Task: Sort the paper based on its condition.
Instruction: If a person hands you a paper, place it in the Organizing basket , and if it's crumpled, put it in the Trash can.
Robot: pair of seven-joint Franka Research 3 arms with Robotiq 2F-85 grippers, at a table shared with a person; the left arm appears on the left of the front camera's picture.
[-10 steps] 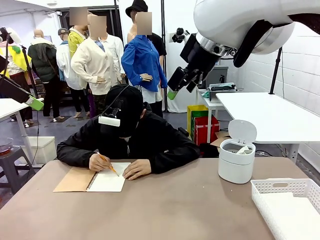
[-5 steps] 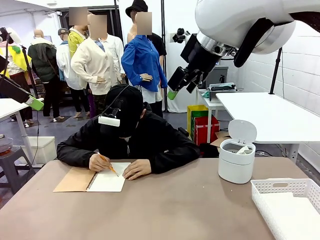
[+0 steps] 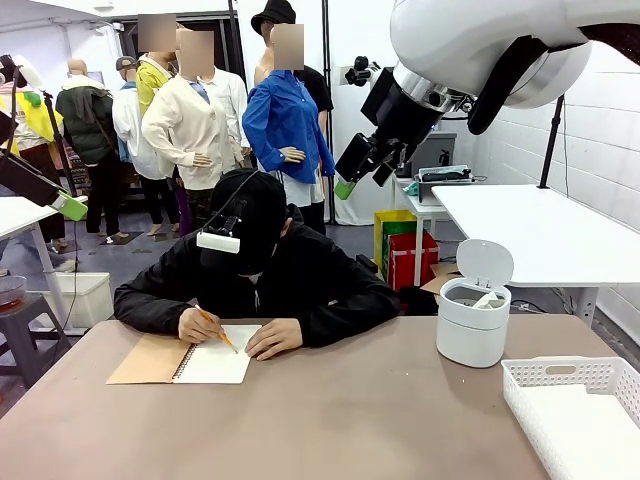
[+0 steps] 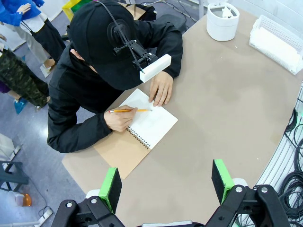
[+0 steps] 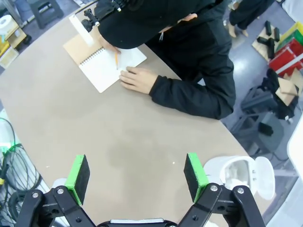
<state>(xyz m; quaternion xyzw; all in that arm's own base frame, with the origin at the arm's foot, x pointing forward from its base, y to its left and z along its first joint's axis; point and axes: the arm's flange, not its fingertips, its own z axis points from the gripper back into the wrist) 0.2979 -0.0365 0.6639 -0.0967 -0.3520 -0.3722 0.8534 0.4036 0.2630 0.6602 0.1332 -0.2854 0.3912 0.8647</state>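
**A:** Where's the paper to be sorted?

**B:** One stack of smooth white paper [image 3: 580, 425] lies in the white basket [image 3: 560, 375] at the desk's near right corner, seen from the front. From the left wrist camera the same basket sits at the desk's far edge, the sheets [image 4: 277, 41] a pale block inside it. I can't count the single sheets.

**A:** And crumpled pieces?

**B:** The white lidded bin [image 3: 472, 320] stands near the desk's right edge, lid tipped up. Something pale shows inside; whether that is paper I cannot tell.

**A:** What do the wrist cameras add?

**B:** They look down on the person, who leans over one spiral notebook [image 4: 142, 132] at the desk's far edge. One hand [image 4: 120, 118] holds an orange pencil [image 4: 130, 110]; the other hand [image 4: 161, 89] rests flat on the page. The right wrist view also catches the bin [image 5: 239, 172] beside its own finger.

**A:** The grippers?

**B:** The left gripper [image 4: 165, 182] has its jaws spread wide above bare desk, pinching nothing. The right gripper [image 5: 137, 177] is likewise spread and empty. In the front view, one green pad [image 3: 345, 188] of the raised right arm shows to the right of the person's head.

**A:** Any writing to read?

**B:** None legible; the page is too small to make out.
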